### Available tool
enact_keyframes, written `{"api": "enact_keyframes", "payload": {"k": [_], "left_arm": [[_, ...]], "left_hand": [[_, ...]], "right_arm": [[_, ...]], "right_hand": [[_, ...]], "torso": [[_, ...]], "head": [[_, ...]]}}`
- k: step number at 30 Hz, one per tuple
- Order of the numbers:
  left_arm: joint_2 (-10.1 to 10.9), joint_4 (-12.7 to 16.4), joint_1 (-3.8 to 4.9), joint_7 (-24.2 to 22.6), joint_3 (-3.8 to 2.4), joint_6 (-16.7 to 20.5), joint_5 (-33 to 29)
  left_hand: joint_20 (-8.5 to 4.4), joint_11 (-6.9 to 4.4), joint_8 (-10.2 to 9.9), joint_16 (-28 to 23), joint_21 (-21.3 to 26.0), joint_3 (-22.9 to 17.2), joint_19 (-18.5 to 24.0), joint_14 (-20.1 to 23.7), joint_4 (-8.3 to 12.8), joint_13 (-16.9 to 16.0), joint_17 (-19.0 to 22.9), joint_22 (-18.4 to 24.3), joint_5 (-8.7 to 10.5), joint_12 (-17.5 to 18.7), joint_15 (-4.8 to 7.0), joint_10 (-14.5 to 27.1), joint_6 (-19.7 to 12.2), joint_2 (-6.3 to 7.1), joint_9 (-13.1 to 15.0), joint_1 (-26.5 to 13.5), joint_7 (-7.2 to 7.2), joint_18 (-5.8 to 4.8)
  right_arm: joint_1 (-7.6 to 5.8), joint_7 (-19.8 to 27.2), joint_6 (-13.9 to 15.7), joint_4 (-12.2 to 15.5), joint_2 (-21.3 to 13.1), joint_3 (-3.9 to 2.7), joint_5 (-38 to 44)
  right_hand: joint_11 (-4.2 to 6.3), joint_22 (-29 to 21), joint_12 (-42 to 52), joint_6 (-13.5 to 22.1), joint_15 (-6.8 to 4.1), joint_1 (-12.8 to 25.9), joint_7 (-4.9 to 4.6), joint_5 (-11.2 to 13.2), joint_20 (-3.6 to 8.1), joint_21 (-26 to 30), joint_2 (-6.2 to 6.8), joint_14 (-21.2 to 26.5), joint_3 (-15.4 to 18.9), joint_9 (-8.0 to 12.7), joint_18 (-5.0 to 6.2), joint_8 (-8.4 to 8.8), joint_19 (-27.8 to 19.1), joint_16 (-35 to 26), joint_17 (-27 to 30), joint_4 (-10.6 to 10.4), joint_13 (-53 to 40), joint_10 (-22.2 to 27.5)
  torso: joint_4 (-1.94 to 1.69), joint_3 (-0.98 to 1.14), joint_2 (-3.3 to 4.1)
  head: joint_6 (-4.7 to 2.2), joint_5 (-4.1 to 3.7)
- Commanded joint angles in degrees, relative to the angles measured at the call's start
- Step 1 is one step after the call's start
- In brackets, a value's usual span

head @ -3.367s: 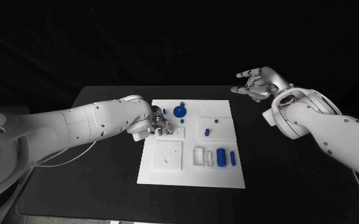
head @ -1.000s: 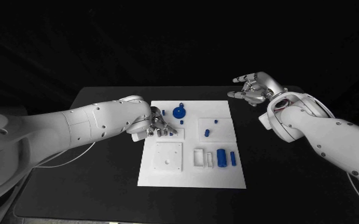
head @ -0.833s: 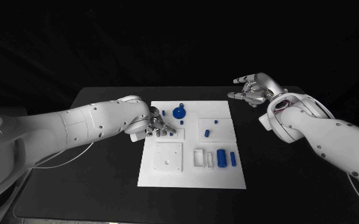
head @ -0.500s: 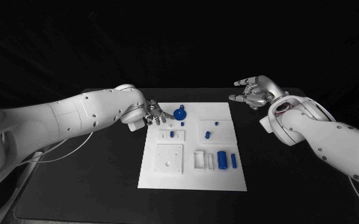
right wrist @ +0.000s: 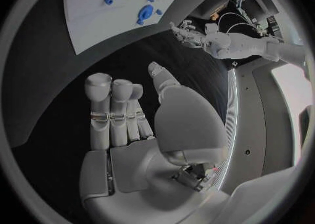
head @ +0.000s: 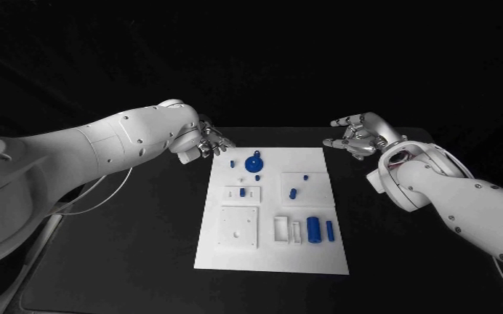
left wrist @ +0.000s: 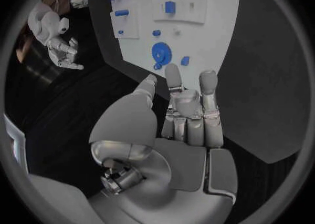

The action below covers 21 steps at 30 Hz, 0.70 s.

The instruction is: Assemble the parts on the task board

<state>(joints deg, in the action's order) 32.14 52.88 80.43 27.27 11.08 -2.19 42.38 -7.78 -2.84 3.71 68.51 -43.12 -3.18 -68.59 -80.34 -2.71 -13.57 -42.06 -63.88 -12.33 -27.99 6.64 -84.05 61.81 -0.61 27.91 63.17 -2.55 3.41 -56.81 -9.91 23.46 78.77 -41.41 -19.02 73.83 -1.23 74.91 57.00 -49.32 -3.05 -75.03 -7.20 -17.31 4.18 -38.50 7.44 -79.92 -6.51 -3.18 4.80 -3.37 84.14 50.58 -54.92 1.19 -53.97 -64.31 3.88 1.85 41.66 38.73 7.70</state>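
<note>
The left hand [head: 210, 139] hovered empty, fingers spread, upper left of the task board [head: 272, 256]; the right hand [head: 356, 134] likewise, upper right; blue parts [head: 253, 160] lay scattered on it.

The task board [right wrist: 112, 19] runs off the right wrist view's rim (its near end unseen).

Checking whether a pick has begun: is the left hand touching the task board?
Apart. The left wrist view shows the left hand empty above the dark table, its fingertips over the task board's edge.
</note>
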Motion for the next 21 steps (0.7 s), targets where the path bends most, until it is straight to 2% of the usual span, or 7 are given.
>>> {"api": "enact_keyframes", "payload": {"k": [1, 6, 10, 15, 16, 18, 21], "left_arm": [[-1.47, -2.22, 0.17, -1.6, -0.07, -5.82, -0.31], [-4.32, -7.3, -0.52, -2.38, -0.05, -8.28, 1.48], [-5.46, -10.31, -1.14, -3.1, -0.04, -8.91, 2.35], [-6.48, -13.8, -1.82, -4.07, -0.04, -9.05, 2.79], [-6.61, -14.2, -1.9, -4.23, -0.04, -9.22, 2.78], [-6.86, -15.01, -2.05, -4.54, -0.05, -9.98, 2.17], [-7.12, -15.7, -2.16, -4.81, -0.05, -11.04, 0.84]], "left_hand": [[0.21, 0.43, 0.05, 0.11, 0.13, 0.21, -0.1, 0.36, 0.35, -0.16, -0.02, -0.15, 0.3, 0.15, -0.11, -1.84, 0.47, -0.31, -0.39, -0.07, -0.16, -0.17], [0.2, 0.41, 0.12, 0.41, 0.32, 0.66, 0.18, 0.55, 0.5, -0.38, -0.16, -0.36, 0.41, 0.24, -0.1, -1.85, 1.29, -0.13, -0.1, -0.28, 0.06, -0.33], [0.19, 0.4, 0.12, 0.55, 0.34, 0.88, 0.2, 0.69, 0.02, -0.54, -0.12, -0.55, 1.06, 0.25, -0.1, -1.83, 1.39, 0.31, 0.21, -0.76, 0.09, -0.35], [0.22, 0.44, 0.1, 0.82, 0.52, 0.37, 0.13, 0.76, -1.12, -0.85, -0.04, -0.95, 1.83, 0.28, -0.12, -1.83, 1.19, 1.4, 0.76, -1.23, 0.02, -0.32], [0.22, 0.44, 0.1, 0.88, 0.6, 0.21, 0.14, 0.76, -1.41, -0.9, -0.04, -1.0, 2.41, 0.28, -0.13, -1.83, 1.2, 1.72, 0.84, -1.4, 0.02, -0.32], [0.24, 0.49, 0.1, 0.99, 0.69, -0.41, 0.12, 0.77, -2.13, -0.96, -0.09, -1.12, 5.1, 0.3, -0.12, -1.87, 1.29, 2.56, 0.99, -1.71, 0.04, -0.33], [0.26, 0.52, 0.14, 1.23, 0.9, -2.09, 0.17, 0.87, -3.85, -1.07, -0.2, -1.42, 7.27, 0.26, -0.16, -1.95, 1.74, 4.5, 1.68, -2.2, 0.16, -0.41]], "right_arm": [[0.04, 0.5, -0.5, 0.12, 0.06, -0.03, -0.04], [0.04, 0.57, -0.33, 0.56, 0.02, -0.46, -0.11], [0.04, 0.57, -0.32, 0.76, -0.08, -0.72, -0.24], [0.04, 0.61, -0.28, 0.94, -0.16, -1.03, -0.6], [0.04, 0.61, -0.27, 0.96, -0.17, -1.08, -0.64], [0.04, 0.6, -0.25, 0.99, -0.18, -1.18, -0.71], [0.04, 0.64, -0.28, 1.03, -0.15, -1.27, -0.76]], "right_hand": [[0.05, 4.71, -0.31, 0.11, 0.1, 0.25, -0.2, -0.18, -0.21, 0.21, -0.26, 0.35, 0.17, -0.05, 0.92, 0.15, 0.29, -0.32, 0.01, -0.14, 0.02, 0.36], [0.06, 4.68, -0.34, 0.22, 0.08, 0.04, -0.21, -0.3, -0.19, 0.32, -0.39, 0.32, 0.04, -0.05, 0.94, 0.15, 0.31, -0.35, 0.05, -0.16, 0.05, 0.37], [0.06, 4.68, -0.34, 0.22, 0.08, 0.04, -0.21, -0.3, -0.19, 0.32, -0.39, 0.32, 0.04, -0.05, 0.94, 0.15, 0.31, -0.35, 0.05, -0.16, 0.05, 0.37], [0.06, 4.61, -0.47, 0.09, 0.09, 0.19, -0.21, -0.4, -0.2, 0.65, -0.3, 0.4, -0.1, -0.06, 0.97, 0.13, 0.27, -0.55, 0.21, -0.24, 0.18, 0.47], [0.06, 4.61, -0.47, 0.09, 0.09, 0.19, -0.21, -0.4, -0.2, 0.65, -0.3, 0.4, -0.1, -0.06, 0.97, 0.13, 0.27, -0.55, 0.21, -0.24, 0.18, 0.47], [0.06, 4.59, -0.5, 0.2, 0.1, 0.23, -0.21, -0.52, -0.21, 0.77, -0.27, 0.43, -0.14, -0.05, 0.97, 0.15, 0.23, -0.62, 0.27, -0.28, 0.22, 0.49], [0.06, 4.58, -0.53, 0.19, 0.1, 0.16, -0.22, -0.52, -0.21, 0.86, -0.26, 0.44, -0.18, -0.05, 0.97, 0.14, 0.21, -0.66, 0.3, -0.26, 0.24, 0.51]], "torso": [[0.17, -0.08, 0.42], [0.29, -0.1, 0.97], [0.48, -0.15, 1.33], [0.78, -0.05, 1.67], [0.81, -0.04, 1.72], [0.94, 0.01, 1.81], [1.1, 0.1, 1.92]], "head": [[-0.26, 0.66], [-0.55, 0.98], [-0.86, 1.34], [-1.12, 1.46], [-1.17, 1.43], [-1.23, 1.4], [-1.31, 1.45]]}}
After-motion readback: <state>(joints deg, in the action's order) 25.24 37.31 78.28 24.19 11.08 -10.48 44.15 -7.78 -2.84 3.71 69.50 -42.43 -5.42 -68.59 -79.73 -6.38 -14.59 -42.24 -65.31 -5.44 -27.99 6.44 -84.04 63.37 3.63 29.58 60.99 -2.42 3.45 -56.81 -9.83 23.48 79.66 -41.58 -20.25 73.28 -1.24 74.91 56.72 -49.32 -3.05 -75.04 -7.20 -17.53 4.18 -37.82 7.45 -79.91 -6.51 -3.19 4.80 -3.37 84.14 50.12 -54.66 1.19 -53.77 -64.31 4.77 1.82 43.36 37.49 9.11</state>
